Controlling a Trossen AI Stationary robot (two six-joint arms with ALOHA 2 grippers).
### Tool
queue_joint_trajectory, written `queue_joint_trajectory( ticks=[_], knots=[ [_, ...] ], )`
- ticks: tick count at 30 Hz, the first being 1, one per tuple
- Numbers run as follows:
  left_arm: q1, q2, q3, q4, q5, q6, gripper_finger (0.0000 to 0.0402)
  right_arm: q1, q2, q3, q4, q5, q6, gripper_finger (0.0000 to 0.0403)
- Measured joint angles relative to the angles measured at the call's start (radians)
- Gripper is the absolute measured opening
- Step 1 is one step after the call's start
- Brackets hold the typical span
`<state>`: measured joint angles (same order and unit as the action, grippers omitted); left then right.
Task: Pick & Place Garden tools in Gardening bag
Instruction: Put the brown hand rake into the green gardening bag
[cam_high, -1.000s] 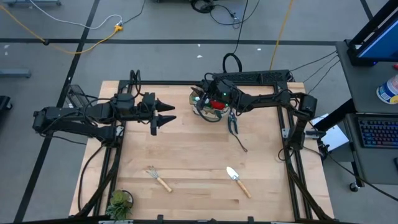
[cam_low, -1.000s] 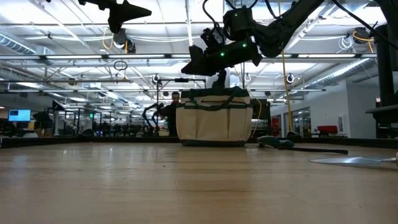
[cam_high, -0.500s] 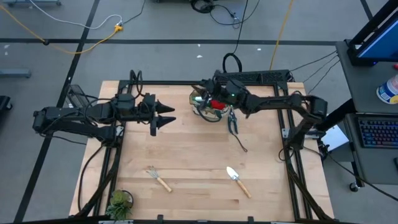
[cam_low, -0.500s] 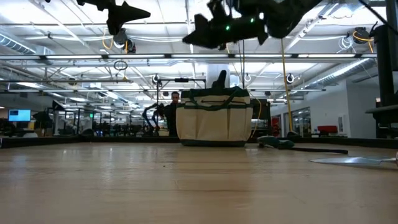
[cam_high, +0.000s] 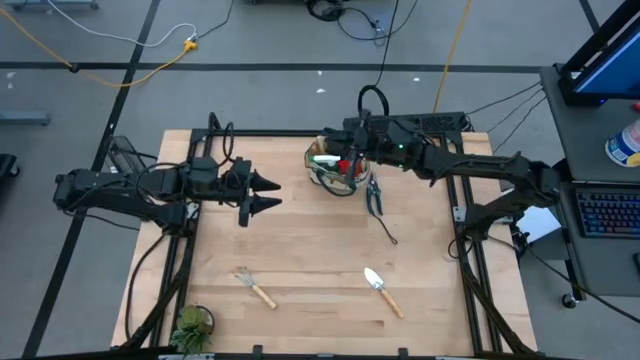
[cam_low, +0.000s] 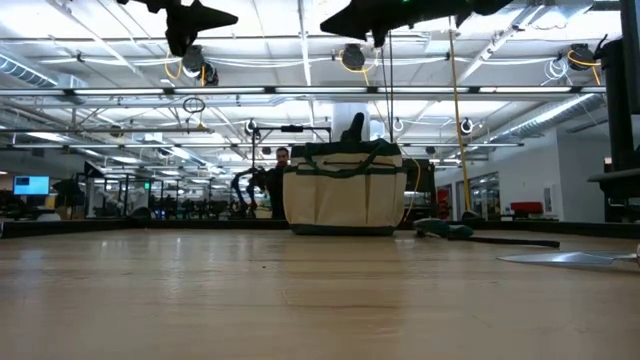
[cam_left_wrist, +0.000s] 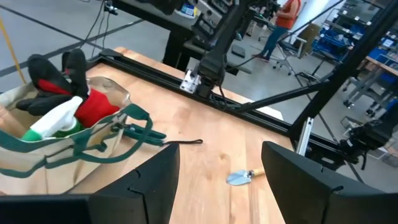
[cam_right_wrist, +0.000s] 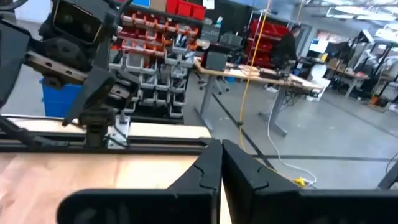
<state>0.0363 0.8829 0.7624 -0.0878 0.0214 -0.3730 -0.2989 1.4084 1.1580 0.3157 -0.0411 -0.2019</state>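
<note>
The tan gardening bag (cam_high: 335, 172) with green trim stands on its base at the table's far middle. A green spray bottle (cam_left_wrist: 53, 121) and a red-and-black item (cam_left_wrist: 93, 106) stick out of its mouth. My right gripper (cam_high: 335, 147) is shut and empty, high above the bag (cam_low: 345, 195), pointing level. My left gripper (cam_high: 272, 193) hovers open to the bag's left, also high (cam_low: 225, 17). Dark green pruning shears (cam_high: 375, 195) lie flat on the table right of the bag. A fork (cam_high: 255, 287) and a trowel (cam_high: 383, 290) with wooden handles lie flat toward the near edge.
A small leafy potted plant (cam_high: 190, 325) stands at the near left corner. A thin dark cord (cam_high: 390, 235) trails from the shears toward the table's middle. Bare wood lies between the bag and the two near tools. A person (cam_low: 283, 160) stands in the room behind the bag.
My right gripper has risen from just over the bag's mouth to well above it, and its arm has drawn back toward the table's right edge. The bag and the tools on the table have kept their places.
</note>
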Motion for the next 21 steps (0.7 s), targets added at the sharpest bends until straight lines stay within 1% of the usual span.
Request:
queue_joint_trajectory(
  ticks=[3, 12, 21],
  knots=[
    [-0.013, 0.000, 0.000, 0.000, -0.001, -0.002, 0.0234, 0.000, -0.038, -0.014, -0.035, -0.037, 0.006, 0.0001],
    [-0.027, 0.000, 0.000, 0.004, -0.005, -0.005, 0.0234, 0.000, -0.193, -0.142, -0.030, -0.040, 0.023, 0.0000],
    [-0.027, 0.000, 0.000, 0.010, -0.024, -0.092, 0.0234, 0.000, -0.362, -0.285, -0.031, -0.040, 0.070, 0.0000]
  ],
)
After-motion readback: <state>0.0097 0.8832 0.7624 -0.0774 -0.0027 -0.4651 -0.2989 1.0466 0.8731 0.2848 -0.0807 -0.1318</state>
